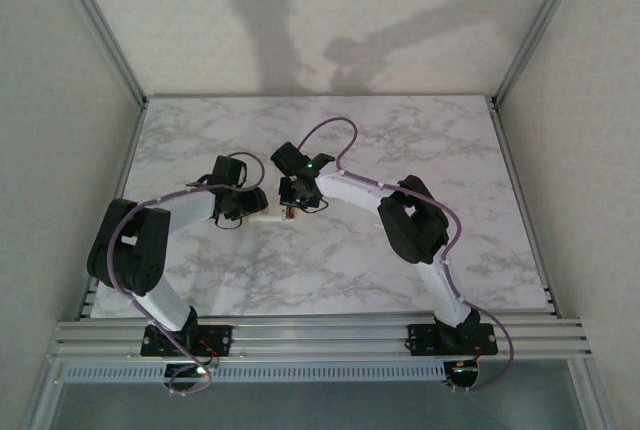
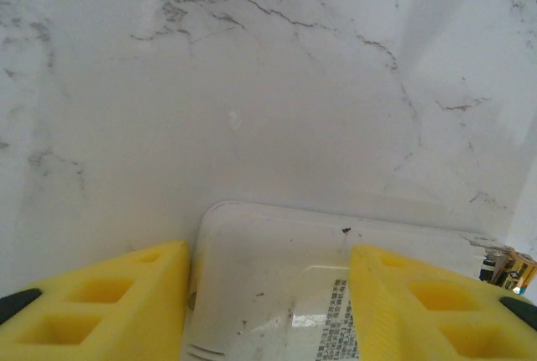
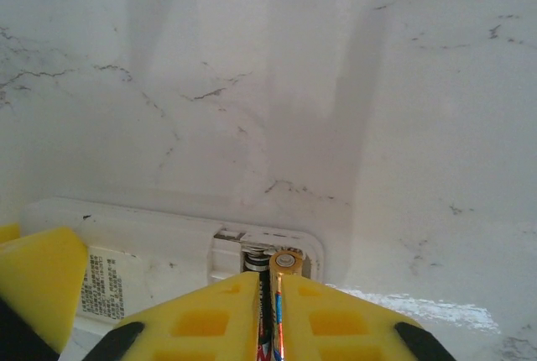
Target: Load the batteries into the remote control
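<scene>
The white remote lies back-up on the marble, its battery bay open at one end. A coppery battery and a dark battery lie side by side in that bay, by the spring. My right gripper is shut to a thin slit directly over them. My left gripper stands open at the remote's other end. One of its fingers is beside the end edge and the other is over the label. In the top view both grippers, left and right, meet at the remote.
The marble table runs open behind and to the right of the arms. Metal frame posts and plain walls close it in on the left, right and back. A rail carries the arm bases at the near edge.
</scene>
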`<action>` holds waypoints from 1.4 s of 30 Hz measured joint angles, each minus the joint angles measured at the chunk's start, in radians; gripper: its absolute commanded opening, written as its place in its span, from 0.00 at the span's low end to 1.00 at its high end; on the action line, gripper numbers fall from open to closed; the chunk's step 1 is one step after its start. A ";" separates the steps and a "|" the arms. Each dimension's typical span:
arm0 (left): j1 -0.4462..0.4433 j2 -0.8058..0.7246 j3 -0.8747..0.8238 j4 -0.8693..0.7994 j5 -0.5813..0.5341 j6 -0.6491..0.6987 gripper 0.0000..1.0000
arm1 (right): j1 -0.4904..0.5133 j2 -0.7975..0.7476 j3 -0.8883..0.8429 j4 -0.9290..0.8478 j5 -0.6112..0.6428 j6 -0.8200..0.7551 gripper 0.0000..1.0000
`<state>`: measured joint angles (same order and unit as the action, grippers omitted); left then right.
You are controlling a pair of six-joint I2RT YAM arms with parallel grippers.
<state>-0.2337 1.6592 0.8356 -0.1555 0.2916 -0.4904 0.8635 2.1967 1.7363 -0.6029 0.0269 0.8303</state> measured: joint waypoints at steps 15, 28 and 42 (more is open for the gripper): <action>0.000 0.000 0.000 0.000 0.000 0.000 0.51 | 0.005 0.000 -0.035 0.016 0.000 0.000 0.13; 0.000 -0.002 -0.007 0.010 0.000 -0.008 0.51 | 0.037 0.000 -0.066 0.030 0.033 0.074 0.16; -0.010 -0.072 -0.060 0.025 -0.001 -0.043 0.74 | 0.059 -0.014 -0.048 -0.046 0.022 0.027 0.25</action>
<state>-0.2436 1.5867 0.7753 -0.1307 0.2909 -0.5335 0.9226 2.1826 1.6886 -0.6491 0.0490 0.8574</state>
